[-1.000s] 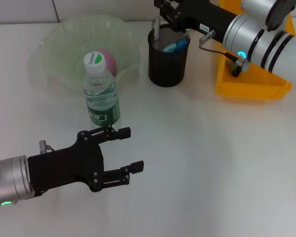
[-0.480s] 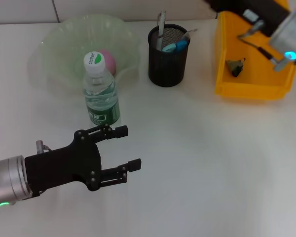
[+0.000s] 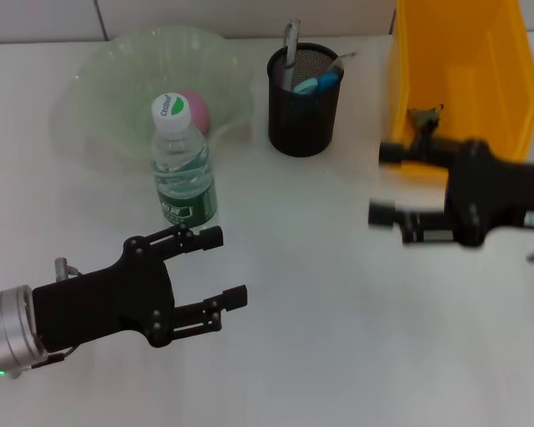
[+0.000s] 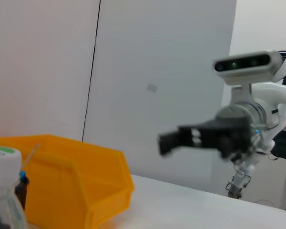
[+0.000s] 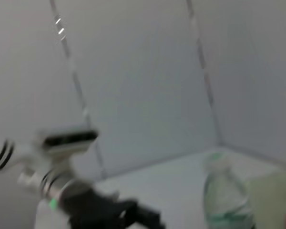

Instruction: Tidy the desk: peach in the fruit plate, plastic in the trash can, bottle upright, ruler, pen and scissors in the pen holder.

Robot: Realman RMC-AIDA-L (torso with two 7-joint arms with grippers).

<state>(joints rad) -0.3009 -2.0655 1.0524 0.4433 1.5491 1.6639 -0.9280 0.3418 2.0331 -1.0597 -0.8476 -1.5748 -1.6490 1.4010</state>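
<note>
Right tool (image 3: 374, 182) is pulling away from the pen holder (image 3: 303, 100): a second ago at its rim, then above the yellow bin (image 3: 457, 62), now high over the worktop (image 3: 338, 338) in front of that bin, fingers spread, empty, blurred. Left tool (image 3: 218, 267) is easing back slightly from the bottle (image 3: 183, 165), jaws open as before.

Plastics, mesh and matt black

Clear glossy plastic bottle (image 3: 183, 169); translucent fruit plate (image 3: 107, 80); black metal-mesh pen holder (image 3: 303, 102); smooth yellow plastic bin (image 3: 458, 53) upper right.
</note>
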